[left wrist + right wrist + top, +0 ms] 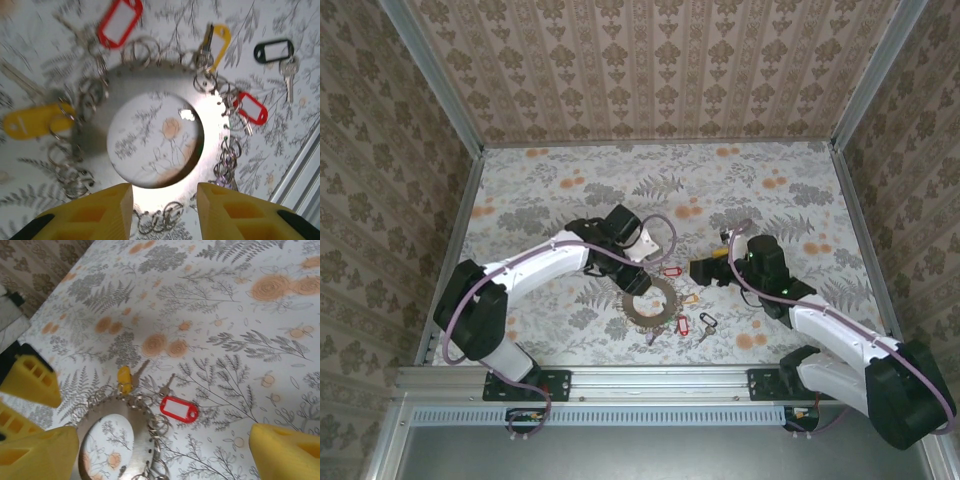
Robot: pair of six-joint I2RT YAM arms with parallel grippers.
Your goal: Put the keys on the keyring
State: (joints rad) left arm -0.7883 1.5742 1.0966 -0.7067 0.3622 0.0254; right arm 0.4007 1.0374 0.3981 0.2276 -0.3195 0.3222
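Note:
The keyring is a flat grey disc with a wide hole, lying on the floral cloth with small split rings round its rim. Keys with tags lie round it: red, yellow, black, another red and another yellow. My left gripper hovers over the keyring's far rim, its yellow fingers apart and gripping nothing. My right gripper stands wide open over the cloth beside the keyring, close to a red-tagged key and a yellow tag.
Both arms meet at mid-table, the left gripper above the ring's far-left rim and the right gripper just to its right. A metal rail runs along the near edge. Patterned walls close in the table.

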